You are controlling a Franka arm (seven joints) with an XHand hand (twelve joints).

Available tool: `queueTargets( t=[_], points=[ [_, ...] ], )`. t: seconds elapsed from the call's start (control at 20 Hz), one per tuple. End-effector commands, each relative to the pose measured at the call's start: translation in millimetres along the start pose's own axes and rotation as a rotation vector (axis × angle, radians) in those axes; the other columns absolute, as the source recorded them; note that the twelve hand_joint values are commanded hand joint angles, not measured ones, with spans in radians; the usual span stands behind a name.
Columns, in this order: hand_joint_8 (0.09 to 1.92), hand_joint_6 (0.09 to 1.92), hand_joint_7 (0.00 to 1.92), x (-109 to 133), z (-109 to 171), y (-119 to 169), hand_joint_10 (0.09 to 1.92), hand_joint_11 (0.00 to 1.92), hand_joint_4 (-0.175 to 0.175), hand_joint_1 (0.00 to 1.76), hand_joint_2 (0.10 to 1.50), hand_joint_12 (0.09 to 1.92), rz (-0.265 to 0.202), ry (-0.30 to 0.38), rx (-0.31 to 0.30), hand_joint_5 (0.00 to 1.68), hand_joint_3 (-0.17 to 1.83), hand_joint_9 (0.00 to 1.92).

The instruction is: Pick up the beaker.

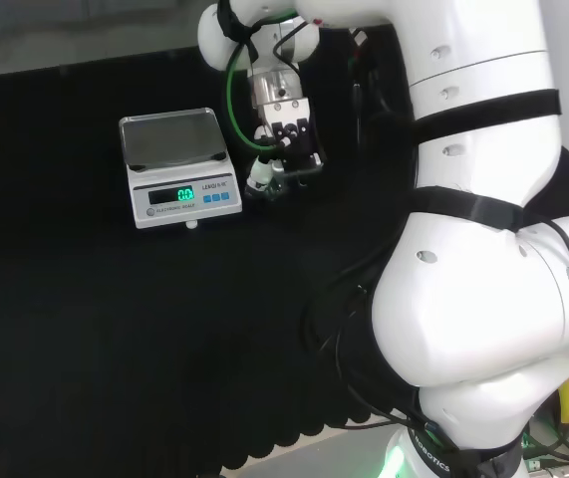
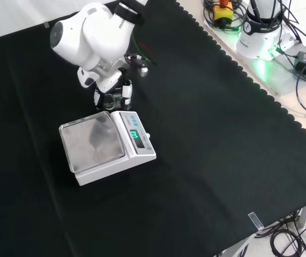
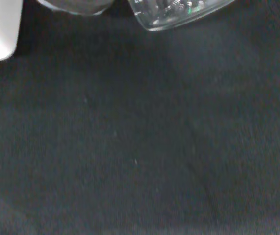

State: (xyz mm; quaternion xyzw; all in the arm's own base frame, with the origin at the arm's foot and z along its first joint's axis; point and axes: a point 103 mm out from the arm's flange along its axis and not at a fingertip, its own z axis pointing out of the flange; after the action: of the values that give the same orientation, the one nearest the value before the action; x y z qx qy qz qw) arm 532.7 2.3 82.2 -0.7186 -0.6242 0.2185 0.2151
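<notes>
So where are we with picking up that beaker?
The reach looks done: the hand is down beside the scale, at the clear beaker. The grasp seems under way, with fingers on both sides of the glass in the front view, though I cannot tell if they have closed. The wrist view shows the glass close over the cloth. The lift is still left.

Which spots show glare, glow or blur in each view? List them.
Head view: the scale has a lit green display and a soft sheen on its pan. Front view: the pan shows a dull smeared reflection; green light glows at the arm's base. Wrist view: bright glints on the glass beaker, a blurred white corner of the scale, soft cloth.
</notes>
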Motion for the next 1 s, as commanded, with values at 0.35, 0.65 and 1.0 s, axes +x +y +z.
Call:
queueTargets(
  t=[0.35,0.65,1.0],
  points=[
    [0.78,0.60,1.14,-26,-55,-66,0.43,1.59,-0.175,1.18,1.11,0.61,0.030,0.086,-0.384,0.73,-0.17,1.45],
    [0.79,0.61,1.14,-24,-68,-70,0.44,1.59,-0.175,1.18,1.11,0.61,0.028,0.126,-0.434,0.73,-0.17,1.45],
    [0.79,0.62,1.13,-6,-84,-64,0.44,1.59,-0.175,1.17,1.10,0.61,0.001,0.135,-0.430,0.73,-0.17,1.46]
  ],
)
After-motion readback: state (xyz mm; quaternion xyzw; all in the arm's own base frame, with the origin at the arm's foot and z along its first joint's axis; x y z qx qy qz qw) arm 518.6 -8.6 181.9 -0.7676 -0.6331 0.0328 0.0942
